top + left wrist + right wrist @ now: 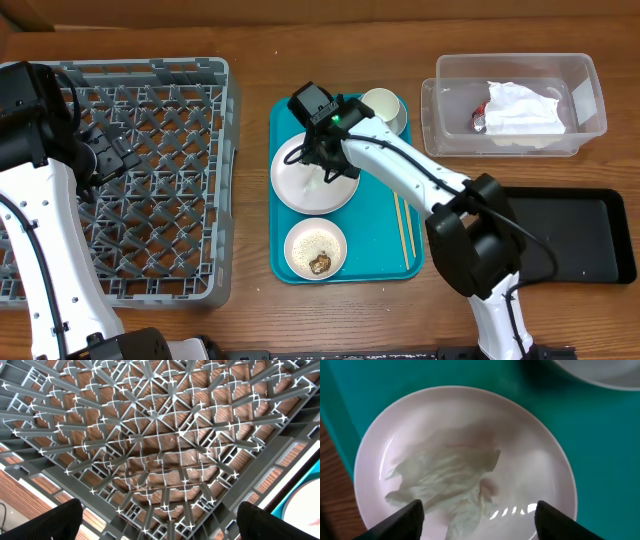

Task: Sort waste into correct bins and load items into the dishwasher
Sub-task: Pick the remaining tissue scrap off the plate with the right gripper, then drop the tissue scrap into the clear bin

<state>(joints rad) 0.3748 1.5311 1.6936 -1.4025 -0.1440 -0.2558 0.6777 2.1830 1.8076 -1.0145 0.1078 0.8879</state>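
The pale plate (300,188) lies on the teal tray, and a crumpled white napkin (445,477) rests on it (535,455). My right gripper (325,165) hovers just above the plate, open, with its fingers (480,520) on either side of the napkin. My left gripper (105,160) is open and empty (160,522) over the grey dish rack (150,90); the rack's lattice (160,435) fills the left wrist view. A small bowl (315,248) holds rice and a brown scrap. A white cup (383,108) and two chopsticks (403,230) are on the teal tray.
The clear tub (590,100) at the back right holds a white napkin (520,108) and a red wrapper (478,120). The black tray (570,235) lies at the right, partly under my right arm. The teal tray (380,260) sits mid-table.
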